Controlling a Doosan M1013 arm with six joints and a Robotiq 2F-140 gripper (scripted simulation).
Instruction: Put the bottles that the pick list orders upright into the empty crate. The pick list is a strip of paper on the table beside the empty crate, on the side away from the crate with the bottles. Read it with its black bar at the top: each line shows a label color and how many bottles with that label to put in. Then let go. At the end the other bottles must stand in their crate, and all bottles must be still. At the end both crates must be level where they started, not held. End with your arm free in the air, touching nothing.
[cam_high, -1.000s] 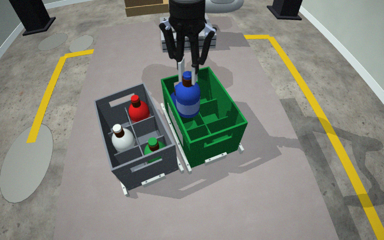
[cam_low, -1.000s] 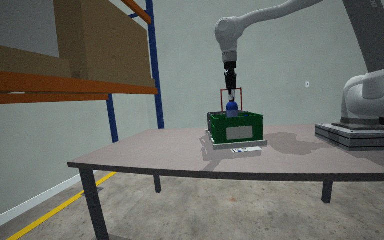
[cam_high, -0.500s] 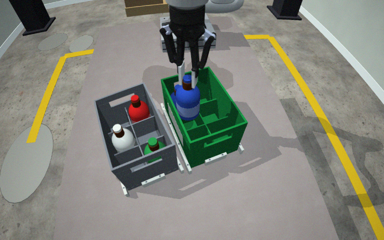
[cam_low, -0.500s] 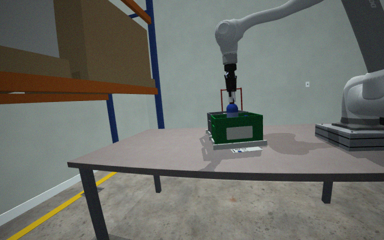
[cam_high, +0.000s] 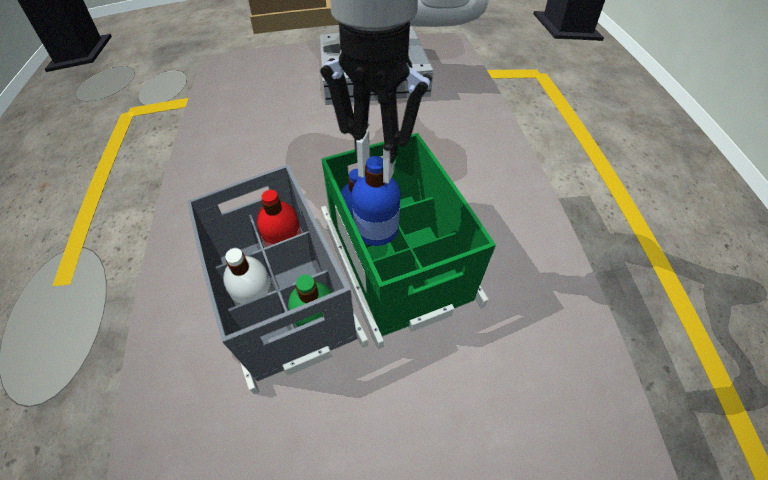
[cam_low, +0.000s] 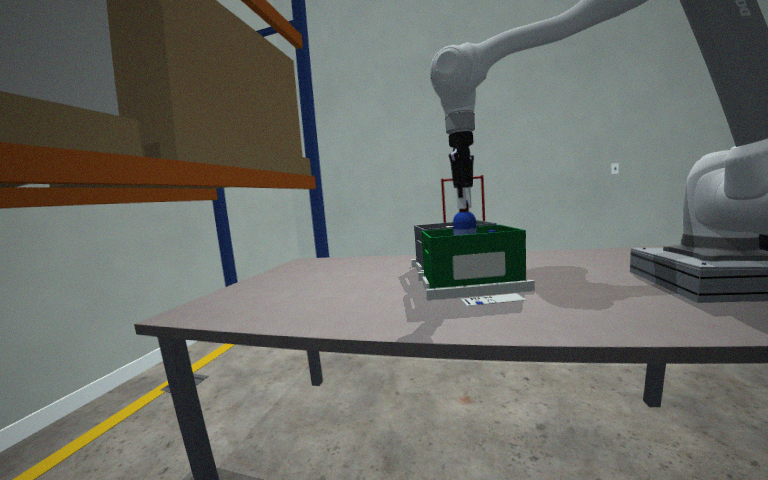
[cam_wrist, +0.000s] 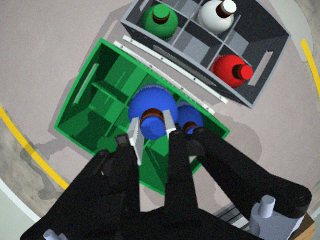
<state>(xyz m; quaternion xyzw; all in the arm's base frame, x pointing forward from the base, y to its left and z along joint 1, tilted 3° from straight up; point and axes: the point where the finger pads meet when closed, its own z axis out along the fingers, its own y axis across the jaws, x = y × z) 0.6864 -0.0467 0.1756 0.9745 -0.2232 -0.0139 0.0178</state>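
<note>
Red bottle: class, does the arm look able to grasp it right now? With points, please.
Probably not yet: the end effector (cam_high: 376, 164) (cam_wrist: 153, 124) is shut on a blue bottle (cam_high: 376, 206) (cam_wrist: 153, 107). Otherwise, the red bottle's (cam_high: 277, 221) (cam_wrist: 231, 70) cap stands uncovered, so access from above looks free.

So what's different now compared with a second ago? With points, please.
The hand (cam_high: 375, 164) (cam_low: 464, 204) (cam_wrist: 153, 124) and the blue bottle in its fingers (cam_high: 376, 206) (cam_low: 464, 220) have moved down, deeper into the green crate (cam_high: 436, 294) (cam_low: 487, 274) (cam_wrist: 80, 125). Nothing was newly gripped or let go. The second blue bottle (cam_high: 350, 195) (cam_wrist: 189, 116), the red, white and green bottles, and both crates stayed put.
</note>
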